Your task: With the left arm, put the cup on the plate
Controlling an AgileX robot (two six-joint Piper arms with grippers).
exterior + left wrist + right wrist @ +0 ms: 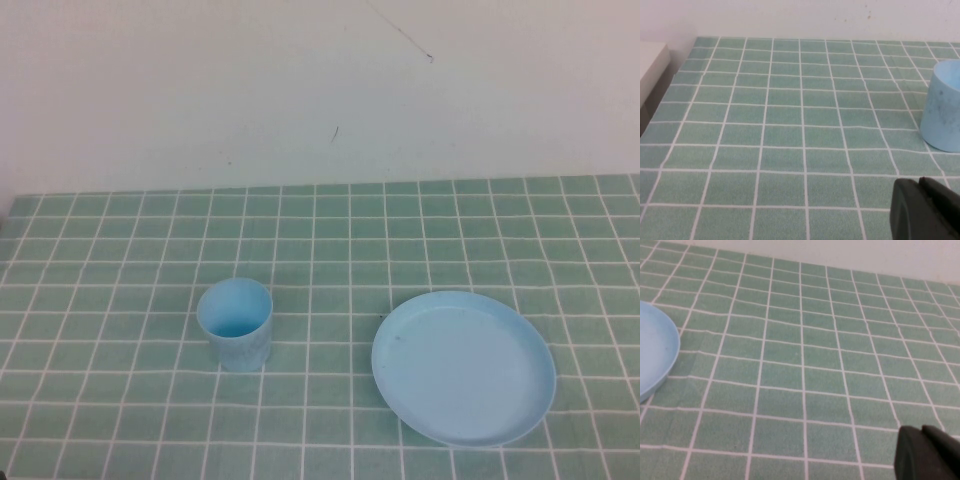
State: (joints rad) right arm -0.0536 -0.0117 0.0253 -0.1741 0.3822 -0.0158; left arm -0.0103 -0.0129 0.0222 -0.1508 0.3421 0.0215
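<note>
A light blue cup (235, 324) stands upright on a green-checked tabletop (320, 240), left of and apart from the plate (463, 367); the left gripper (925, 210) and right gripper (927, 452) barely show, their opening impossible to tell, so a careless approach could topple the cup.

A small light blue tumbler (235, 323) is standing upright, mouth up, on the green checked tablecloth (320, 230), toward the bench's left front. A round light blue plate (463, 367) is lying flat well apart from it, nearer the right front corner. Both grippers are barely showing here.
</note>
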